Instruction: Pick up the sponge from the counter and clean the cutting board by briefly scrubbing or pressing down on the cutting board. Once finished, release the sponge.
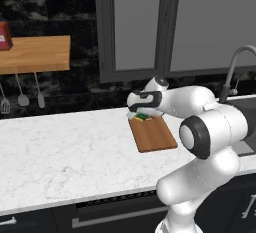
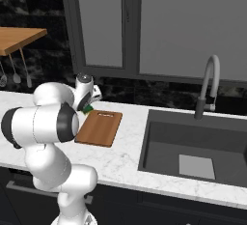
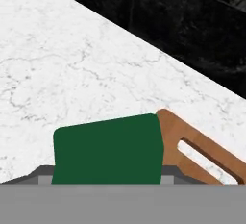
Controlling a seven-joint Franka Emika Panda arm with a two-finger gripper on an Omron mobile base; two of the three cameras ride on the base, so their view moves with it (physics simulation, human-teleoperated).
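Left base view: a wall shelf (image 1: 34, 53) hangs at 10 o'clock; the white marble tabletop (image 1: 65, 152) runs across. The sponge (image 1: 141, 117) sits at the far end of the cutting board (image 1: 152, 134), under the pincer (image 1: 136, 113). The board's long axis runs from 5 toward 11 o'clock. The sponge's green face is up; its long axis is hard to make out. The hand view shows the sponge between the pincer's fingers. A sink (image 2: 193, 147) lies at 3 o'clock in the right base view.
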